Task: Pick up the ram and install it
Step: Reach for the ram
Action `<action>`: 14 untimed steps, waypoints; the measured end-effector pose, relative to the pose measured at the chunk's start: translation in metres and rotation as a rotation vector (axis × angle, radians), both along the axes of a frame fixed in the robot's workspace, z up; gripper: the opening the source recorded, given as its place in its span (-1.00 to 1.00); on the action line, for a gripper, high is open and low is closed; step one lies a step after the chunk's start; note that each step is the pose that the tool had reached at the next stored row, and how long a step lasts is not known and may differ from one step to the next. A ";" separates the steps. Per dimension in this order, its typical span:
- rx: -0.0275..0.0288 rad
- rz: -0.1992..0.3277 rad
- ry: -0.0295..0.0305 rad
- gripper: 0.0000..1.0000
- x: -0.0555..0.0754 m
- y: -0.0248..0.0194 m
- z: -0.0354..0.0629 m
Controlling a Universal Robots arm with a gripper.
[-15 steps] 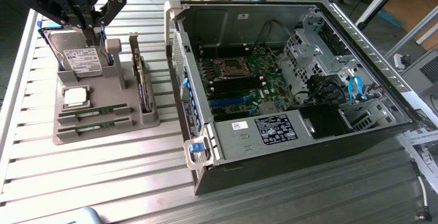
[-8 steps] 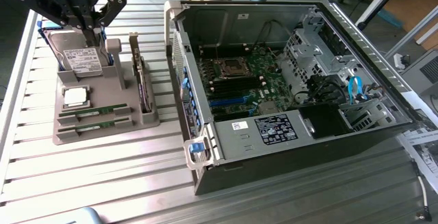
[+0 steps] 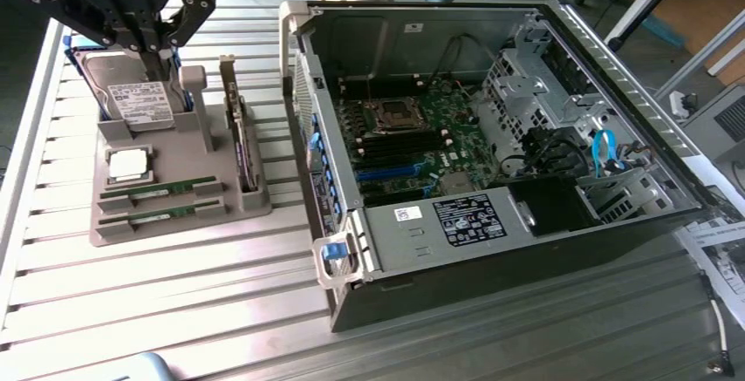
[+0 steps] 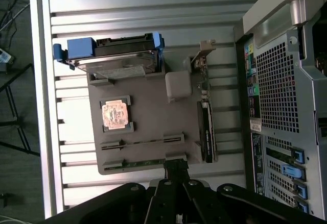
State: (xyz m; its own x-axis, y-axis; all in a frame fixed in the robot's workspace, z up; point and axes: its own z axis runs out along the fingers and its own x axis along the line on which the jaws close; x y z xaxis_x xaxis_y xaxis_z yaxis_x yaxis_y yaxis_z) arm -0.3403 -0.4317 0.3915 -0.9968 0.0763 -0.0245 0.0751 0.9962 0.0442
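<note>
Fig. | my gripper: jaws closed, empty, high over the holder tray | ram: edge-up in its tray slot (one of two alike), exterior view's left, presumably for pinching | computer case: lid off, right

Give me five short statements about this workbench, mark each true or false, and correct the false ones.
1. Two ram sticks lie in the gray holder. True.
2. The computer case is closed with its side panel. False: it lies open, and the motherboard shows inside.
3. The fingers grip a ram stick. False: they are shut on nothing, and both sticks are in the holder.
4. The hard drive stands on its edge in the holder. True.
5. The expansion card lies flat on the table. False: it stands upright in the holder, on the side nearest the case.
</note>
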 end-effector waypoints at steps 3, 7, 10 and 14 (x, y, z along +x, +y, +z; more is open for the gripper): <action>0.0000 0.000 0.0000 -0.79 0.000 -0.0010 0.0000; 0.0000 0.000 0.0000 -0.79 0.000 -0.0020 0.0000; 0.0000 0.000 0.0001 -0.79 0.000 -0.0030 0.0000; 0.0000 0.000 0.0001 -0.79 0.000 -0.0041 0.0000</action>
